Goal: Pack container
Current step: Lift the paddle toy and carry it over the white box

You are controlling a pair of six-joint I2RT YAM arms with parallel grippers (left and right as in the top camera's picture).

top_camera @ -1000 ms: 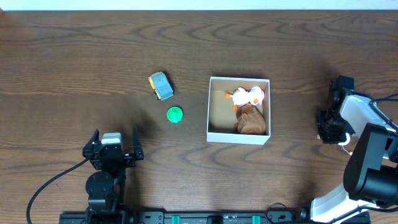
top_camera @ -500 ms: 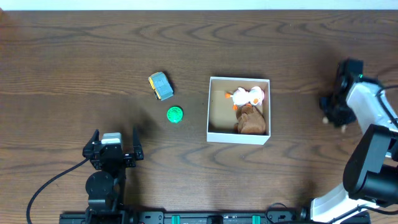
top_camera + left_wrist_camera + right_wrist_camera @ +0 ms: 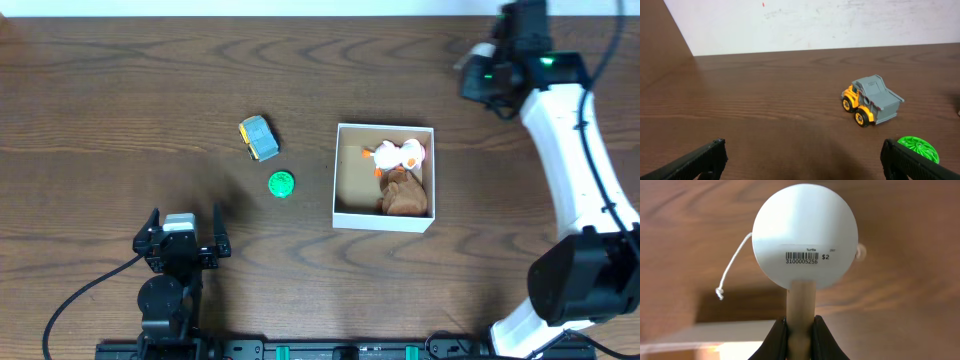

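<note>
**Overhead view.** A dark brown wood-grain table [image 3: 120, 90] carried a small square cardboard container [image 3: 383, 222] with white outer walls and a plain brown inside. The container stood upright, a little right of the table's middle. Inside it, a white-and-orange toy [image 3: 398, 153] lay toward the far wall. A brown toy [image 3: 405, 196] lay just beside that one, on the side nearer the robot. Left of the container and apart from it stood a grey-and-yellow toy dump truck [image 3: 259, 138]. A small green ribbed disc [image 3: 282, 184] lay near the truck, on its near side.

The left gripper [image 3: 185, 215] hovered above the near edge of the table. Its jaws were spread wide and held nothing. The right arm [image 3: 570, 150] reached to the far right part of the table, past the container's far right corner.

**Left wrist view.** Two black fingertips [image 3: 700, 160] stood at the lower corners of the picture, with the dump truck and the green disc on the table ahead of them.

**Right wrist view.** The right gripper [image 3: 800, 330] was drawn narrow, its fingers [image 3: 777, 339] clamped on a pale wooden stick [image 3: 801, 300]. The stick was topped by a white round head [image 3: 805, 225] bearing a barcode label [image 3: 807, 257]. A white string [image 3: 732, 265] with a knotted end hung from the head.
</note>
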